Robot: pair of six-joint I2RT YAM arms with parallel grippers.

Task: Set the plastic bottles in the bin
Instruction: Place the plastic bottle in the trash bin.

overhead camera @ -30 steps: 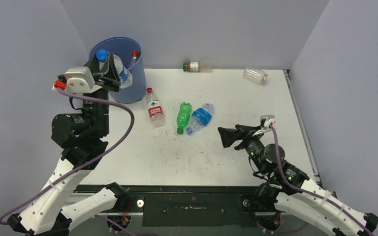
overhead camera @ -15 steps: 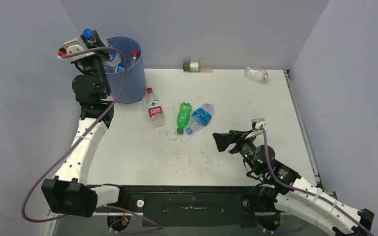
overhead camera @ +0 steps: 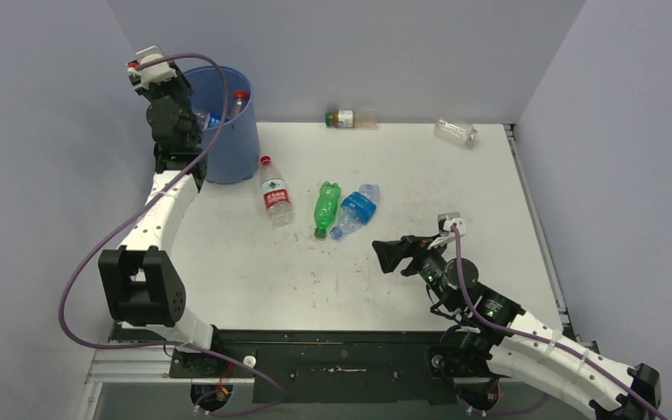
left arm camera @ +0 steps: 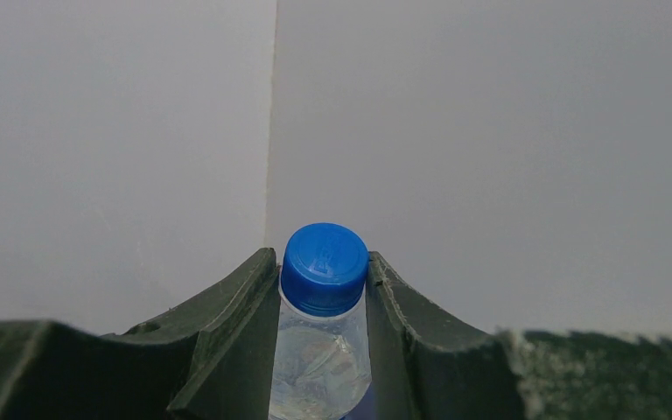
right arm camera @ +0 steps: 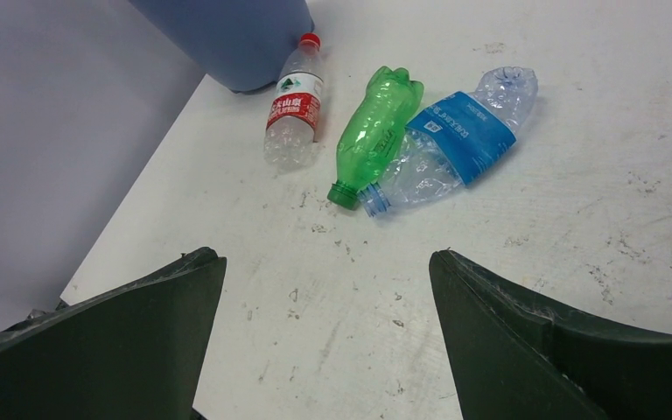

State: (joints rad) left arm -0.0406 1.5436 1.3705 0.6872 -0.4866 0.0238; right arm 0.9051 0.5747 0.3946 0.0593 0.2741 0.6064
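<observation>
My left gripper [left arm camera: 322,271] is shut on a clear bottle with a blue cap [left arm camera: 324,267], held up facing the wall corner. In the top view the left gripper [overhead camera: 157,86] is at the left rim of the blue bin [overhead camera: 234,150], which holds several bottles. My right gripper [right arm camera: 324,262] is open and empty, low over the table; in the top view the right gripper [overhead camera: 388,255] is at the near right. Ahead of it lie a red-label bottle [right arm camera: 293,109], a green bottle [right arm camera: 376,131] and a crushed blue-label bottle [right arm camera: 455,136]. The bin's base [right arm camera: 227,35] shows behind them.
A green-capped bottle with a white label [overhead camera: 347,118] and a clear bottle [overhead camera: 453,132] lie along the back wall. The red-label bottle [overhead camera: 274,194], green bottle [overhead camera: 325,207] and blue-label bottle [overhead camera: 356,210] lie mid-table. Grey walls close off the left, back and right.
My left arm has stretched out and carried the blue-capped bottle down and back to the bin's far left rim. My right gripper has moved left and nearer, still open.
</observation>
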